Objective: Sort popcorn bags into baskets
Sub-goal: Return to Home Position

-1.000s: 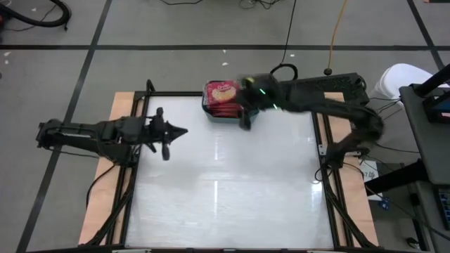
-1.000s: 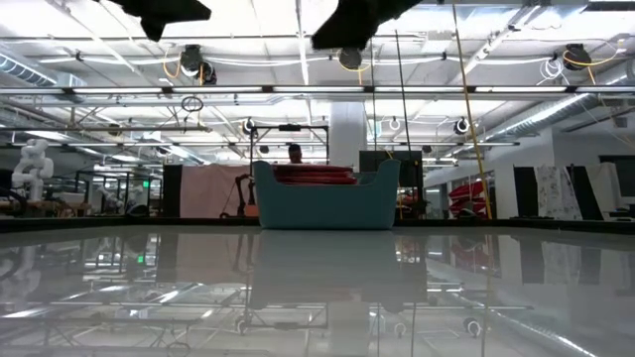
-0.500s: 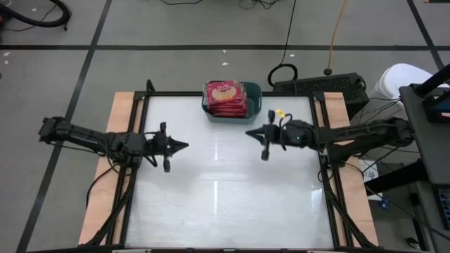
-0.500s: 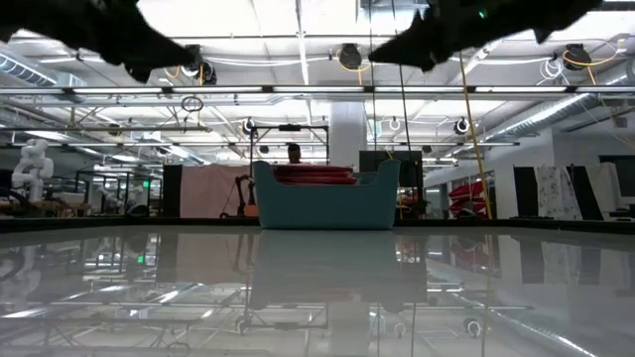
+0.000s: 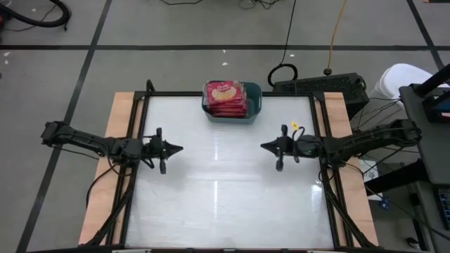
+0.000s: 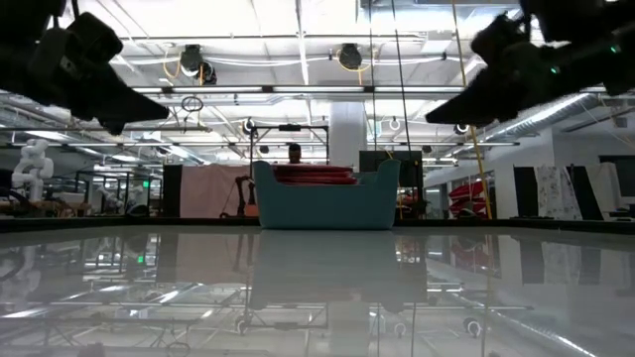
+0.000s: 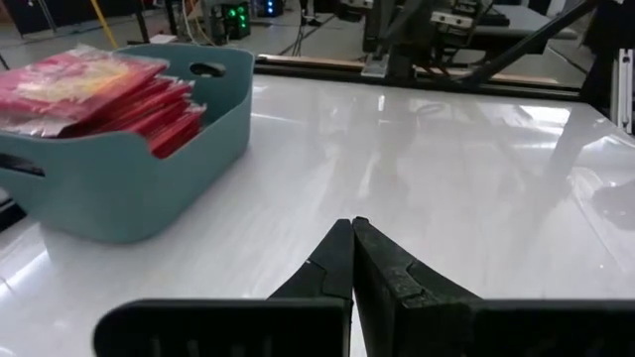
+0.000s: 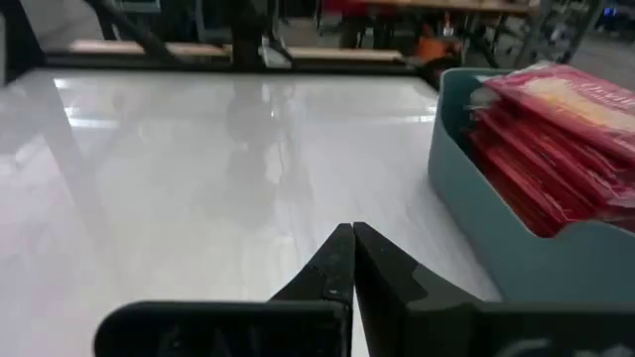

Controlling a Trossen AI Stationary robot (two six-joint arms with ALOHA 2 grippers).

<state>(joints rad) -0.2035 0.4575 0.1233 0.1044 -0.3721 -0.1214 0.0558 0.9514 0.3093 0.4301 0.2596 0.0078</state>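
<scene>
A teal-blue basket (image 5: 251, 102) stands on the white table at the middle of its far edge, holding a stack of several red popcorn bags (image 5: 225, 98); the top one shows a yellow-orange picture. The basket (image 7: 129, 169) and its bags (image 7: 89, 89) also show in both wrist views. My left gripper (image 5: 181, 148) hovers shut over the table's left side, pointing toward the table's right. My right gripper (image 5: 263, 146) hovers shut over the right side, pointing toward the table's left. Both hold nothing.
Wooden strips and black frame rails (image 5: 140, 126) run along the table's left and right edges. Cables and a black box (image 5: 320, 84) lie on the floor behind the table. The white tabletop (image 5: 225, 190) lies between and in front of the arms.
My right gripper has drawn back from the basket toward the table's right and near side, sinking and shutting as it went. My left gripper has sunk lower and pulled slightly toward the left edge, staying shut. The basket and bags have kept still.
</scene>
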